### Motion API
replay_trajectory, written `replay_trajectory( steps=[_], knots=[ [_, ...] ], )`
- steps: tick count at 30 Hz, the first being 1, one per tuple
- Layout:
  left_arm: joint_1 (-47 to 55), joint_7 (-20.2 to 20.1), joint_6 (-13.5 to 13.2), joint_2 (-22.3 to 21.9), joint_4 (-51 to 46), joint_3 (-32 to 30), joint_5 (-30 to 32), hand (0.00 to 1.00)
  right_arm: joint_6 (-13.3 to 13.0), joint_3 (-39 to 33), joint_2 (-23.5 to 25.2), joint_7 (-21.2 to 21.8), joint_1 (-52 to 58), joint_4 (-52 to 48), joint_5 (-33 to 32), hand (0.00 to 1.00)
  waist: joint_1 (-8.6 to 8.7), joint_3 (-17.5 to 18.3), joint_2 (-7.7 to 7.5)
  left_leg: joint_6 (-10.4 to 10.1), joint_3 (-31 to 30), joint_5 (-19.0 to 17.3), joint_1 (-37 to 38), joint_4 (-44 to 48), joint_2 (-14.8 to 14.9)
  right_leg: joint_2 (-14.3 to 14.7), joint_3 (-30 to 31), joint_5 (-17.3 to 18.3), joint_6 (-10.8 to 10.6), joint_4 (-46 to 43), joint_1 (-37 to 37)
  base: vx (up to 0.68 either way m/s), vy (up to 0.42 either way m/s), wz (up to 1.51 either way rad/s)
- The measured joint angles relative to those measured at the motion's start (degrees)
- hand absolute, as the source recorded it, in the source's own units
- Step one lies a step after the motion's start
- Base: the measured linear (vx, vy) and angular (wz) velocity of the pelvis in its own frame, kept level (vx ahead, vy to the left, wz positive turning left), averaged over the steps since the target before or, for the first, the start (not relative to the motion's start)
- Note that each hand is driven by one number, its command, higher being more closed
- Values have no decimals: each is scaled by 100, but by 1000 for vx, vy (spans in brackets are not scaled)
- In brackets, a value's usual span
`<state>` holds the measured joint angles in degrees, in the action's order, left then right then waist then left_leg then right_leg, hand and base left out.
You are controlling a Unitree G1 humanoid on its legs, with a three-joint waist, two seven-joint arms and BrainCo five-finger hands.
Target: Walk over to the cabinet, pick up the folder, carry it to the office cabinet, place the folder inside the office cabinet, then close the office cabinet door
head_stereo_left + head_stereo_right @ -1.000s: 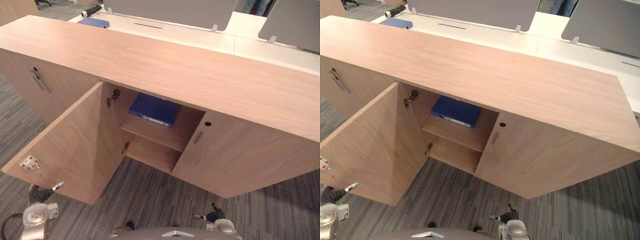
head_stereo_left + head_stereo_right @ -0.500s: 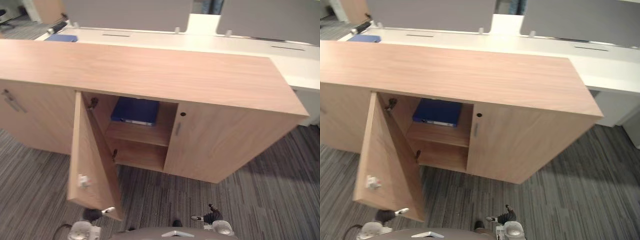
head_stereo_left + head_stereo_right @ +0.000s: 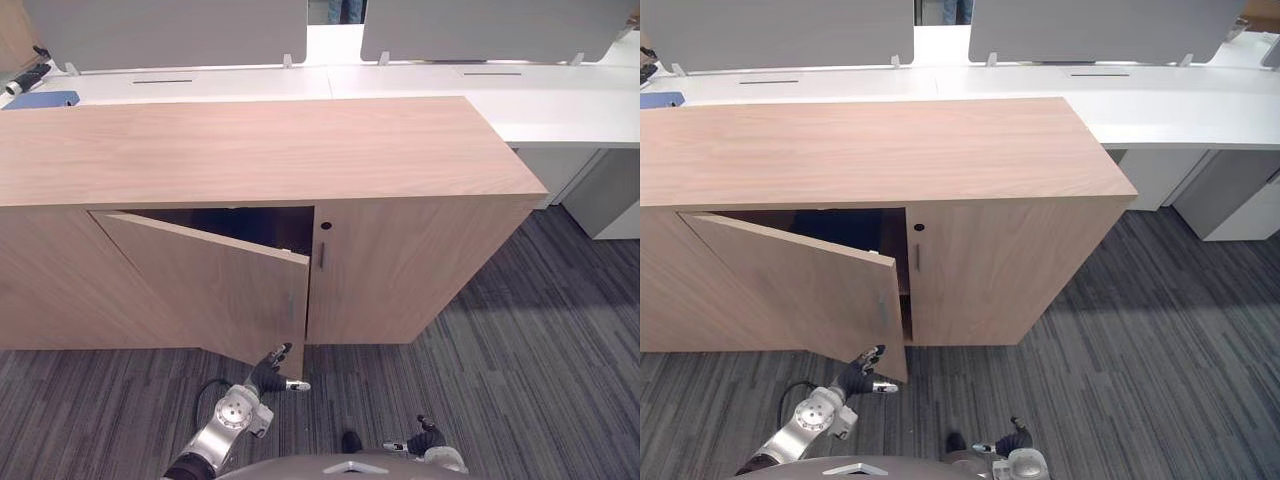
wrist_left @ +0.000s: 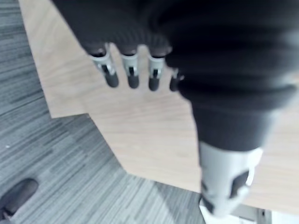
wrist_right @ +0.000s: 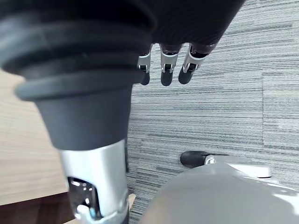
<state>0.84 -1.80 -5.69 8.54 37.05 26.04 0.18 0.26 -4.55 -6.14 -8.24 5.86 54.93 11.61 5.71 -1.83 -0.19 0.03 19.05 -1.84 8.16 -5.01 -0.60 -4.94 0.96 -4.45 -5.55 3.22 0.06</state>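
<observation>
The office cabinet [image 3: 260, 150] of light wood stands in front of me. Its left door [image 3: 210, 290] hangs ajar at a small angle, and behind it a dark gap shows. In that gap I make out a dark blue shape, the folder [image 3: 840, 228], on the shelf inside. My left hand [image 3: 272, 368] is open, with straight fingers [image 4: 131, 74] at the door's lower free corner, close to its outer face. Low at my side, my right hand [image 3: 425, 440] is open, its fingers [image 5: 166, 70] relaxed over the carpet and holding nothing.
The cabinet's right door [image 3: 400, 270] is closed, with a slim handle [image 3: 321, 255]. White desks [image 3: 420, 85] with grey partitions run behind the cabinet. A blue item [image 3: 40, 99] lies on the far left desk. A person's legs [image 3: 348, 10] stand beyond.
The door has swung from wide open to nearly closed, with my left hand following its lower edge to the right. The view has shifted too, so the cabinet now faces me squarely.
</observation>
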Motion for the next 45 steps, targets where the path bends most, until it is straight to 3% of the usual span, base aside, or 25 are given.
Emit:
replay_trajectory(
  steps=[6,11,25,36,39,43,45],
  knots=[
    [-9,26,0,11,25,-88,0,0,1,3,-5,-45,0,23,-6,0,59,8,14,-3,-27,-3,65,-1,2,9,-51,-2,19,69,108,-21,-16,1],
    [77,110,6,12,321,-651,-1,0,-3,0,-3,-57,-9,140,-39,0,47,61,4,11,-72,10,104,-3,5,-2,-146,11,37,74,171,-68,-32,5],
    [578,440,239,30,1654,-1870,233,0,-3,-253,100,-62,51,423,-281,0,-102,212,-199,29,-348,27,71,-3,-61,-102,-389,53,7,134,306,-29,-22,10],
    [591,532,308,-72,1885,-2372,453,0,-3,-289,111,-59,51,457,-459,0,-105,142,-204,-48,-320,-22,84,4,54,-14,-438,131,89,134,384,-30,-42,1],
    [635,540,319,-73,1885,-2571,452,0,-3,-287,99,-58,52,458,-478,0,-200,136,-209,-56,-259,-31,40,42,98,47,-270,75,86,135,271,-17,-48,-20],
    [537,653,327,-83,1876,-2889,440,0,0,-312,108,-58,-95,466,-568,0,-255,-91,-327,-40,-549,-323,-387,1004,137,26,-157,-27,106,134,198,-14,-51,-9],
    [560,666,331,-106,1880,-3018,436,0,-4,-402,59,-60,-200,461,-569,0,-291,-189,-181,-54,-636,-411,-322,1077,162,55,-58,-54,113,134,237,-54,-52,-29]
  ],
)
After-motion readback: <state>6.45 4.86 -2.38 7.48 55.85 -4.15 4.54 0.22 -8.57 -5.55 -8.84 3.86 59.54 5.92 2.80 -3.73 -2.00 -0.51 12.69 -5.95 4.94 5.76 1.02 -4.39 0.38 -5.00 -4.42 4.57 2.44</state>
